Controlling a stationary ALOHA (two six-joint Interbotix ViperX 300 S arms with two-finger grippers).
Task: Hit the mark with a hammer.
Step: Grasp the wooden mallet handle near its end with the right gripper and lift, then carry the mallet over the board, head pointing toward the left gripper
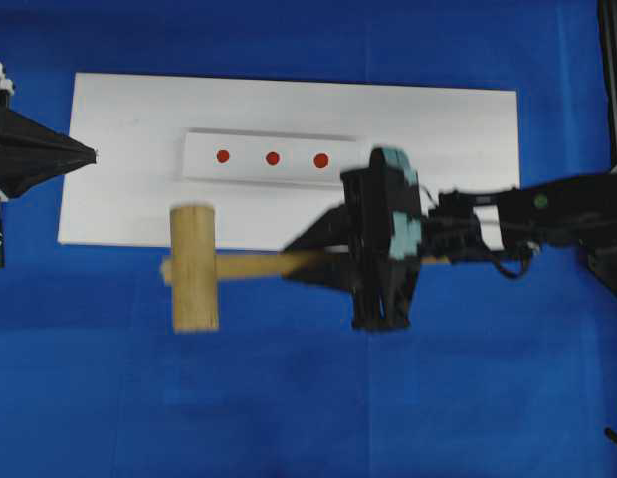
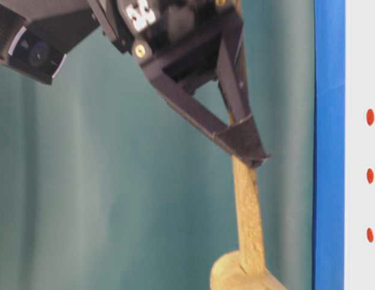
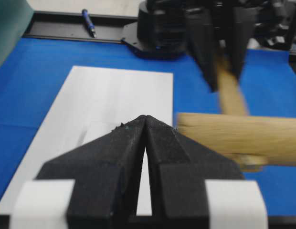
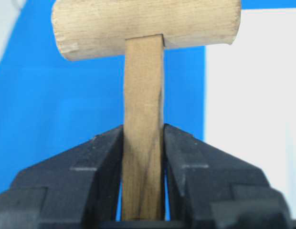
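The hammer, a light-brown wooden mallet, is held level with its head (image 1: 194, 267) over the front edge of the white board (image 1: 119, 209). My right gripper (image 1: 295, 261) is shut on its flat handle (image 1: 251, 266). The right wrist view shows the handle (image 4: 143, 86) clamped between the right gripper's (image 4: 143, 131) jaws, with the head (image 4: 143, 24) beyond them. Three red marks (image 1: 273, 158) sit in a row on a white strip (image 1: 251, 171), behind and to the right of the head. My left gripper (image 1: 91, 154) rests shut and empty at the board's left end, its tips (image 3: 146, 117) touching.
Blue cloth (image 1: 308, 398) covers the table around the board. A black rail with a blue pen (image 3: 88, 22) lies past the board's far end in the left wrist view. A black frame (image 1: 612, 80) stands at the right edge.
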